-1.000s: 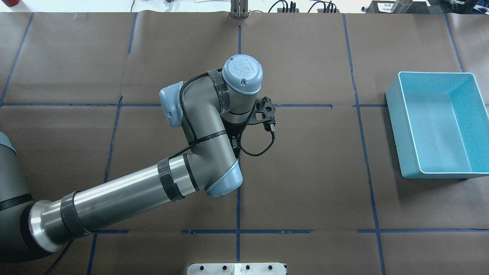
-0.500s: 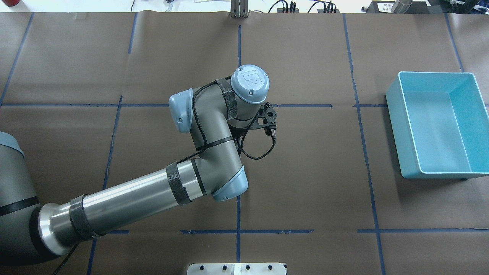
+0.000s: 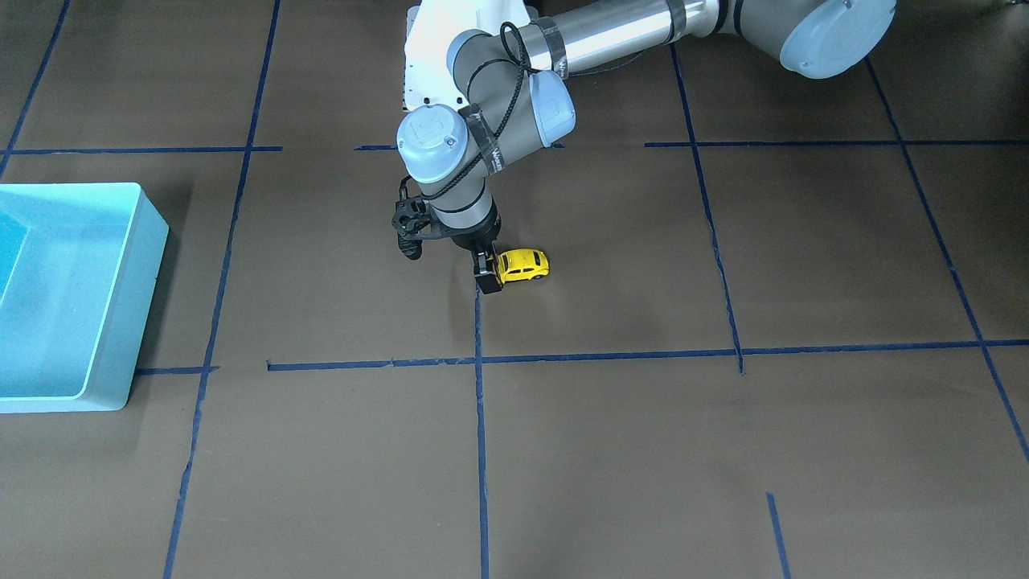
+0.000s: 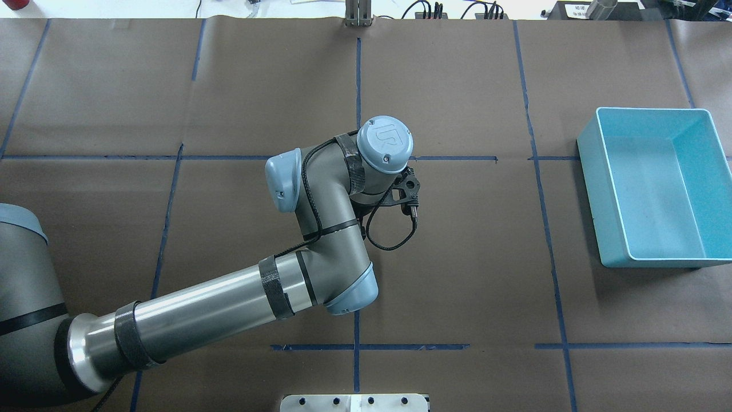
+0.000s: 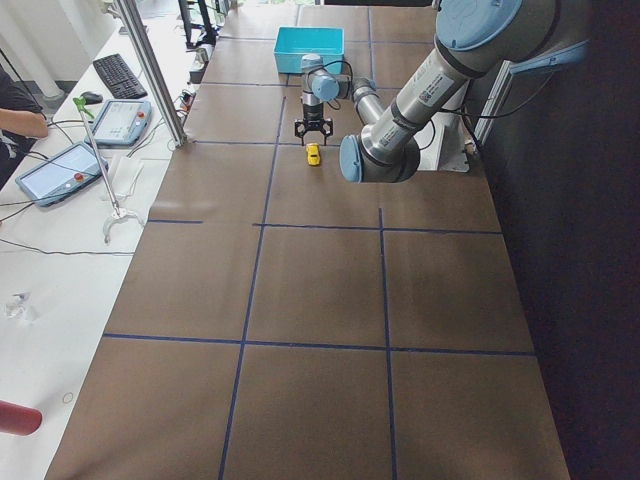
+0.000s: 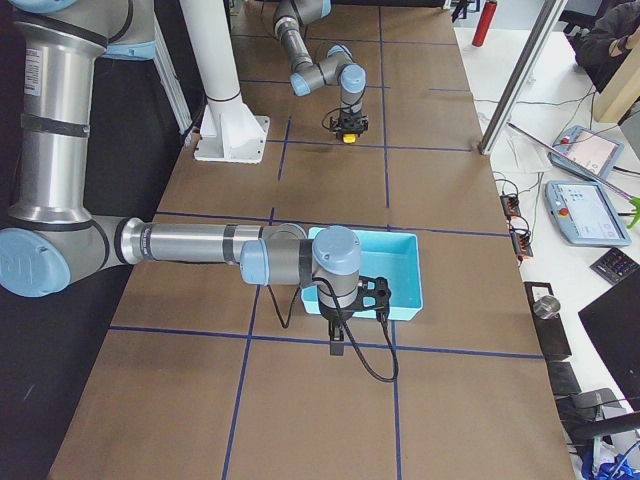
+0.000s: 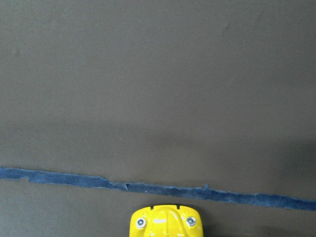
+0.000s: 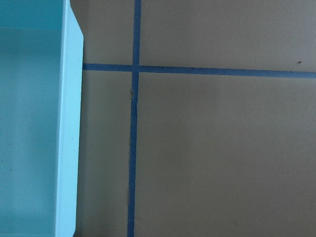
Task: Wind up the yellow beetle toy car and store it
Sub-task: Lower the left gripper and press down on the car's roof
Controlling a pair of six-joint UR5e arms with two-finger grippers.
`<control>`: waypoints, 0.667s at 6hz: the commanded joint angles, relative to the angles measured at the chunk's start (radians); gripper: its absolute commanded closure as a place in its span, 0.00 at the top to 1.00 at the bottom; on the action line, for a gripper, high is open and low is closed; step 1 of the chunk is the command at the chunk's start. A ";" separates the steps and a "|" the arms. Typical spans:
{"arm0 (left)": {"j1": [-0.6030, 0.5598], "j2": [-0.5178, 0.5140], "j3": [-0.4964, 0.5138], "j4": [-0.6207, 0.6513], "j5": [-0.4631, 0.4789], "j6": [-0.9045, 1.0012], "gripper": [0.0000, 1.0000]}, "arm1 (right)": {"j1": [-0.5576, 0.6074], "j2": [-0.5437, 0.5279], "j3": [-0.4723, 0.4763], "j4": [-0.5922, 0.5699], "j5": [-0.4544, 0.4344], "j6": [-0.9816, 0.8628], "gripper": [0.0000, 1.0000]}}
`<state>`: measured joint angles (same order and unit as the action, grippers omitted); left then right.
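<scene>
The yellow beetle toy car [image 3: 526, 264] stands on the brown table paper near the middle, beside a blue tape line. My left gripper [image 3: 490, 281] points straight down and is just starting to close on the car's left end in the front-facing view, where one dark finger [image 3: 486, 275] shows. The left wrist view shows only the car's nose [image 7: 165, 223] at its bottom edge. In the overhead view my left wrist [image 4: 389, 143] hides both car and gripper. My right gripper [image 6: 337, 348] hangs beside the blue bin [image 6: 400, 270], and I cannot tell whether it is open or shut.
The blue bin [image 4: 595, 171] sits open at the table's right end in the overhead view, with nothing showing inside; its wall [image 8: 69, 123] fills the left of the right wrist view. Blue tape lines grid the table. A white mount plate [image 4: 354, 402] sits at the near edge.
My left wrist has moved steadily to the right and toward the robot's side of the table in the overhead view. The bin has not moved.
</scene>
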<state>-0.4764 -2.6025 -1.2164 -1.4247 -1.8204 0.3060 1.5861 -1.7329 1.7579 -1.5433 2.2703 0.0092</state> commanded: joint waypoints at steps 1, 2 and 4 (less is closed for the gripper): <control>0.001 -0.001 0.009 -0.009 0.007 -0.001 0.89 | 0.000 0.000 0.000 0.000 0.000 0.000 1.00; 0.001 -0.002 0.009 -0.011 0.007 -0.001 0.86 | 0.000 0.000 0.000 0.000 0.000 0.000 1.00; 0.001 -0.005 0.017 -0.013 0.007 -0.001 0.81 | 0.000 0.000 0.002 -0.001 -0.002 0.000 1.00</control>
<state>-0.4755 -2.6057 -1.2044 -1.4367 -1.8132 0.3053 1.5861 -1.7334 1.7582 -1.5436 2.2698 0.0092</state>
